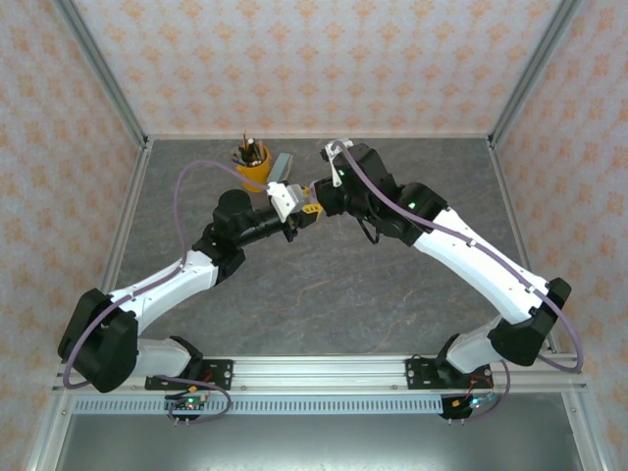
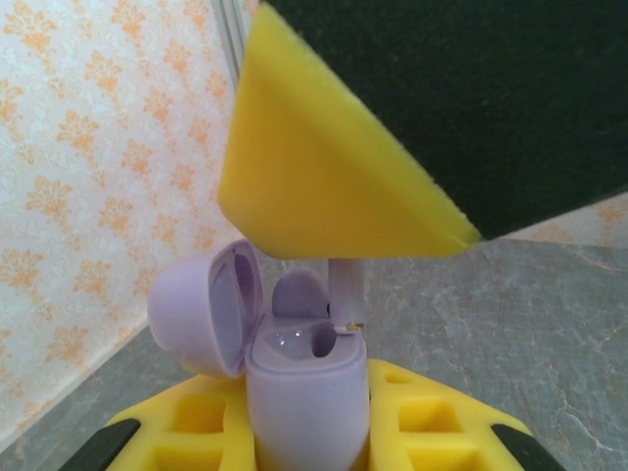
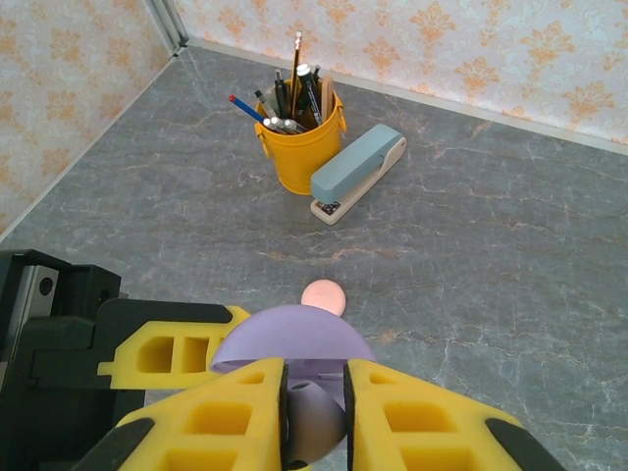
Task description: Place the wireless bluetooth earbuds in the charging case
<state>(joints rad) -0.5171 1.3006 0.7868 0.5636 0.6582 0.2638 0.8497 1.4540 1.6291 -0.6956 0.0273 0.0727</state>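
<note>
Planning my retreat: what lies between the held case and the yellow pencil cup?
A small pale pink round piece on the table, otherwise bare; right wrist view.

So the right fingers (image 3: 412,417) are pinched on a lilac earbud (image 3: 310,424). Just past their tips is the lilac dome of the charging case (image 3: 292,341) lid, and a little pale pink round thing (image 3: 324,294) lies on the grey bench (image 3: 510,255) beyond that. The left fingers (image 3: 167,355) poke in just to the left. Well ahead there's a yellow cup (image 3: 299,157) of pens, with a blue-grey stapler (image 3: 358,169) right beside it
</note>
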